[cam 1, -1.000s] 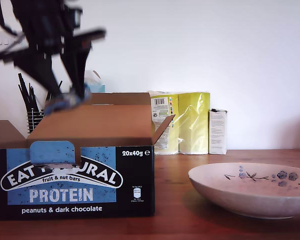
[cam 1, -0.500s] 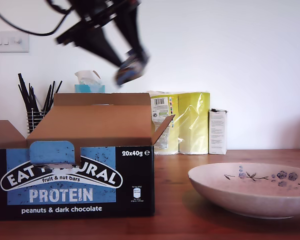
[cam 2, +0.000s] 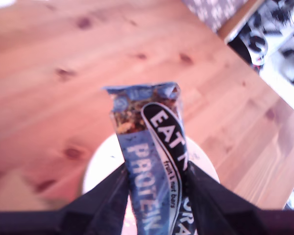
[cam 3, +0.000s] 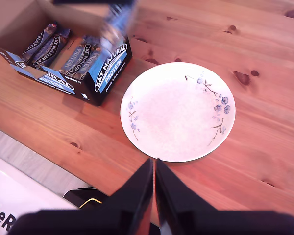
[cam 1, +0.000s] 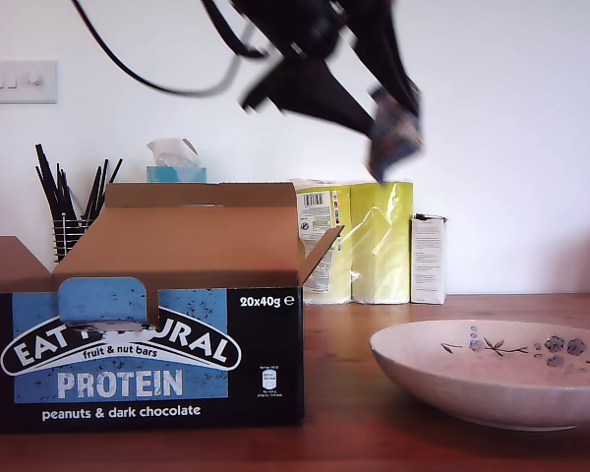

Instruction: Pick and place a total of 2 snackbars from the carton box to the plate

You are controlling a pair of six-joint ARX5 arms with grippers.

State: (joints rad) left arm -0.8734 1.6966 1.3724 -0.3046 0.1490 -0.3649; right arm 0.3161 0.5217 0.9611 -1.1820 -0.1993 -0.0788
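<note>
My first gripper [cam 2: 157, 178] is shut on a blue snackbar [cam 2: 152, 147] printed "EAT NATURAL PROTEIN". In the exterior view this gripper [cam 1: 385, 116] holds the snackbar [cam 1: 394, 140] high in the air, above the gap between the carton box [cam 1: 177, 256] and the plate [cam 1: 472, 388]. The plate's pale rim [cam 2: 95, 171] shows under the bar. My second gripper [cam 3: 153, 171] is shut on nothing, high above the table near the bare plate [cam 3: 176, 112]. The open carton box [cam 3: 108, 78] holds several more snackbars [cam 3: 44, 44]. The carried snackbar [cam 3: 116, 22] blurs over the box.
Yellow packs [cam 1: 374, 241] and a small white carton [cam 1: 429, 258] stand against the wall behind the plate. A holder of black sticks [cam 1: 69, 211] and a tissue box [cam 1: 175, 165] are behind the carton box. A light switch [cam 1: 20, 81] is on the wall.
My first gripper has risen from the box and swung toward the exterior view's right with the snackbar in it, from above the box to near the plate's side.
</note>
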